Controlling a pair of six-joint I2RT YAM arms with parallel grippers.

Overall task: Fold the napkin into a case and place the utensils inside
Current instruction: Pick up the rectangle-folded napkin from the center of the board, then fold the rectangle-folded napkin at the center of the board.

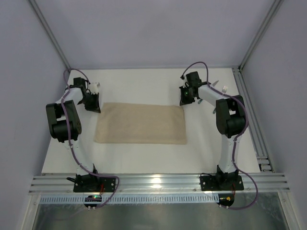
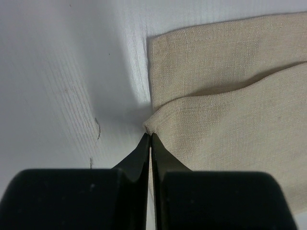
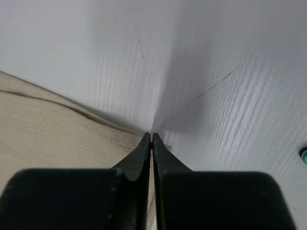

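The beige napkin (image 1: 140, 123) lies flat as a wide oblong in the middle of the white table. My left gripper (image 1: 97, 108) is at its far left corner. In the left wrist view the jaws are shut on that corner (image 2: 149, 130), with the cloth (image 2: 230, 96) showing a fold line. My right gripper (image 1: 184, 101) is at the far right corner, and its jaws are shut on the napkin's edge (image 3: 151, 137), with cloth (image 3: 57, 129) to their left. The utensils (image 1: 222, 88) lie at the far right, mostly hidden behind the right arm. A teal handle tip (image 3: 303, 154) shows at the frame edge.
An aluminium rail (image 1: 249, 115) runs along the table's right side, and slotted rails (image 1: 158, 182) carry the arm bases at the near edge. Grey enclosure walls stand on the left, back and right. Bare white table (image 1: 144, 158) lies between the napkin and the bases.
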